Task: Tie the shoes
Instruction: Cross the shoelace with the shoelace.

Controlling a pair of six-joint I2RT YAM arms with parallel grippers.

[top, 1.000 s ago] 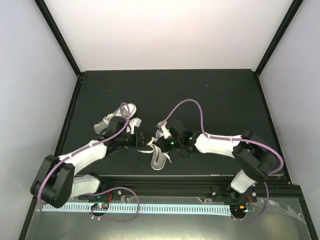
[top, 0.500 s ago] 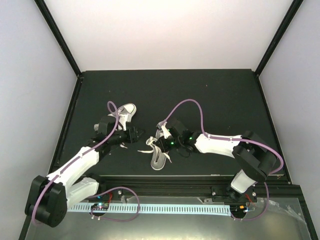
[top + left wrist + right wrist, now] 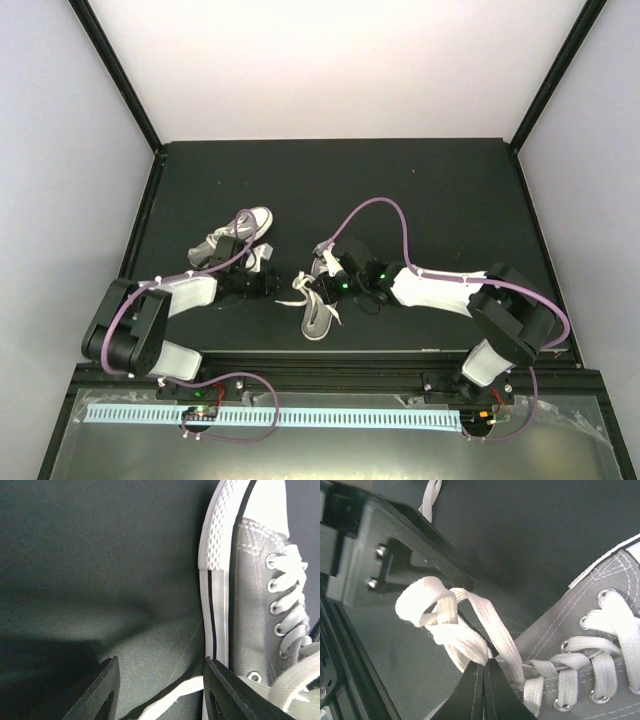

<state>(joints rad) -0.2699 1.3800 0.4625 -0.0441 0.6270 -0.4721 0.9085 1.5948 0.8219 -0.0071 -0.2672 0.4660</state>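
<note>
Right gripper [image 3: 484, 677]: jaws pressed together at the bottom centre of the right wrist view, pinching a bunched loop of white lace [image 3: 452, 627] at the very tips. The loop fans up and left from the pinch. The laced grey shoe [image 3: 590, 630] fills the lower right.

Left gripper [image 3: 161, 682]: jaws apart, nothing clamped. One loose lace strand [image 3: 167, 702] lies on the mat between them at the bottom edge. The shoe's white sole wall is just beside the right-hand finger.

Top view: both grippers meet at the centre shoe [image 3: 318, 312], near the table's [image 3: 430, 190] front edge. The second shoe [image 3: 252, 222] lies left of centre, behind the left arm, untouched.

Risks, as judged:
- Tip-only pinch on a thick bundle, so a pull may let the lace slide out and the loop collapse.
- Nothing pins the shoe, so lace tension could drag or tip it.
- Left jaws closing here could catch the sole edge instead of the strand.
- The grippers work close together, so contact is possible.
</note>
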